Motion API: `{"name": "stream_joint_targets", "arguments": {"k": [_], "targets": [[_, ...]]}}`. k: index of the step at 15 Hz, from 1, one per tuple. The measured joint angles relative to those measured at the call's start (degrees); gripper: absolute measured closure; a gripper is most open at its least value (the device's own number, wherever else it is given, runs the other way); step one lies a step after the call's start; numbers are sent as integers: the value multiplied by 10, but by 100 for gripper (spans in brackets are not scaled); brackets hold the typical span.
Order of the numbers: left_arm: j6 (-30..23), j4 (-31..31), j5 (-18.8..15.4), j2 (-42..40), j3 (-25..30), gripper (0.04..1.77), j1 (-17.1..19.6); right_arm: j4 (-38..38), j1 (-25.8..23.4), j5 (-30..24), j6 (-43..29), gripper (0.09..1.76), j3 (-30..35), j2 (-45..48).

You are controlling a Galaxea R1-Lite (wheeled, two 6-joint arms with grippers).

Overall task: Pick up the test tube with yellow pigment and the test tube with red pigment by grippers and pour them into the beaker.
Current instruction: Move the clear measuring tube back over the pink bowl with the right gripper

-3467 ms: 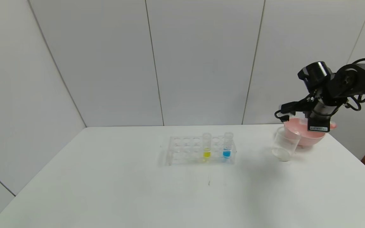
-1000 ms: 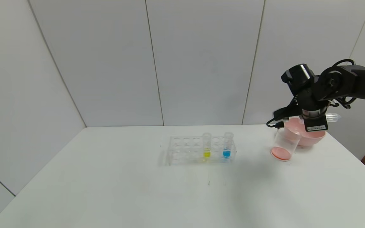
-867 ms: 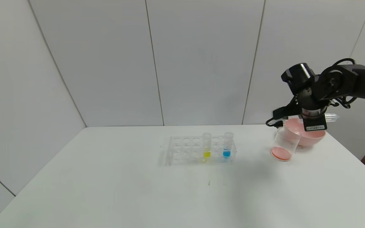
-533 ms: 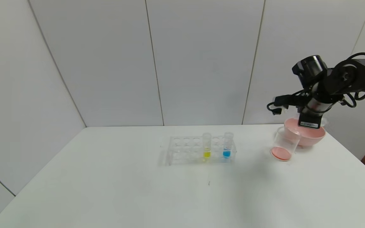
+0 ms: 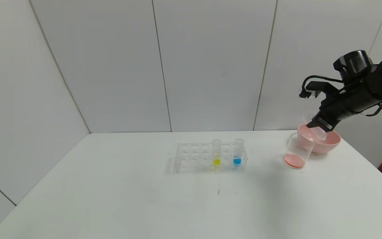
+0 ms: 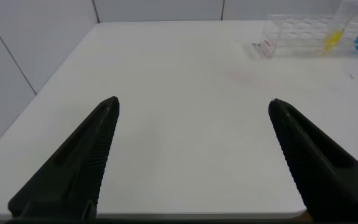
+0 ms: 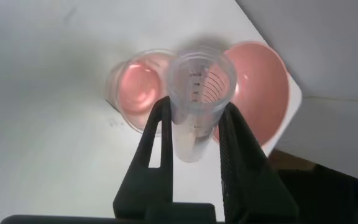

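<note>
While the right hand (image 5: pixel 314 127) hangs above the far right corner of the white counter (image 5: pixel 144 199), its black fingers (image 7: pixel 160 134) are clamped on the test tube with red pigment (image 7: pixel 199 93), now a clear, drained tube with printed graduation marks on its wall. Seen from the right wrist, the tube's open ribbed rim faces the camera and sits over the gap between the beaker (image 7: pixel 138 90) and the pink bowl (image 7: pixel 260 93). From the head view, the tube's lower end shows faintly just below the hand, over the near rim of the pink bowl (image 5: pixel 330 144).

The beaker (image 5: pixel 296 154) stands upright on the counter, touching or just beside the bowl on its left, with a shallow layer of red-orange liquid across its bottom.

Well apart from them, near the middle of the counter, a clear rack (image 5: pixel 207 158) holds two upright tubes. The test tube with yellow pigment (image 5: pixel 216 153) stands in the rack's near row, and a tube with blue liquid (image 5: pixel 238 152) stands in the same row to its right, one slot between them.

The left hand (image 6: pixel 191 162) waits well above table height at the counter's front edge, its two black fingers (image 6: pixel 73 168) spread wide and gripping nothing; the rack (image 6: pixel 303 37) lies far off in its view.
</note>
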State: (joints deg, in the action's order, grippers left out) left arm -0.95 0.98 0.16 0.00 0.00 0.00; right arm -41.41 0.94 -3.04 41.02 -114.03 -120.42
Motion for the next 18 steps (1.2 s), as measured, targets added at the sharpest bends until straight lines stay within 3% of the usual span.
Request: {"name": "stream_joint_targets", "arguments": {"k": [2, 4, 8, 12, 18], "targets": [[0, 0, 0, 0, 0, 9, 0, 2, -21, -50, -57, 135, 2, 9], [0, 0, 0, 0, 0, 9, 0, 8, -45, -91, -70, 135, 2, 14], [0, 0, 0, 0, 0, 9, 0, 79, -82, -176, -149, 135, 11, 22], [0, 0, 0, 0, 0, 9, 0, 165, -85, -179, -256, 135, 13, 17], [0, 0, 0, 0, 0, 9, 0, 315, -89, -177, -292, 135, 75, -8]]}}
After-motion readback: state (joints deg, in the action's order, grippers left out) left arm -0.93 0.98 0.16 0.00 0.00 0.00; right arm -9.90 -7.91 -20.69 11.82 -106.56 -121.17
